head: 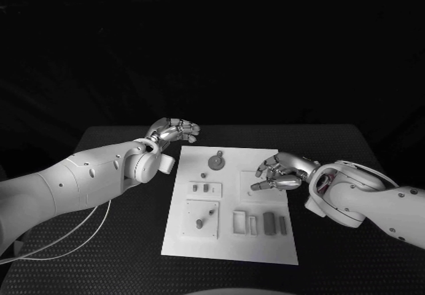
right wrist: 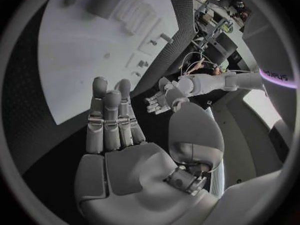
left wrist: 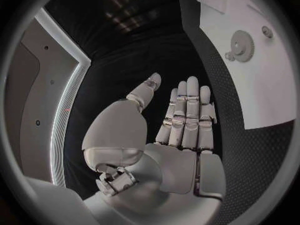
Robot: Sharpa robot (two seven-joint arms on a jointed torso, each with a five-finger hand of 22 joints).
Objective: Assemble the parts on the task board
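Note:
The white task board [head: 257, 252] lies in the middle of the black table. On it are a gear [head: 217, 162], small pegs [head: 204, 176], a square plate [head: 201, 219] with pegs, and several upright rectangular parts [head: 268, 220] near the front. My left hand [head: 174, 130] hovers off the board's far left corner, holding nothing. The left wrist view shows its fingers [left wrist: 187, 115] straight, with the board [left wrist: 269, 85] and gear [left wrist: 240, 45] beside it. My right hand [head: 282, 173] is over the board's right edge with an empty palm. Its fingers [right wrist: 109, 117] are extended over the board [right wrist: 69, 60].
Black table [head: 106, 246] surrounds the board on all sides. A thin white cable [head: 84, 230] trails from my left arm over the table's left part. My left hand [right wrist: 164, 97] and arm also appear across the board in the right wrist view.

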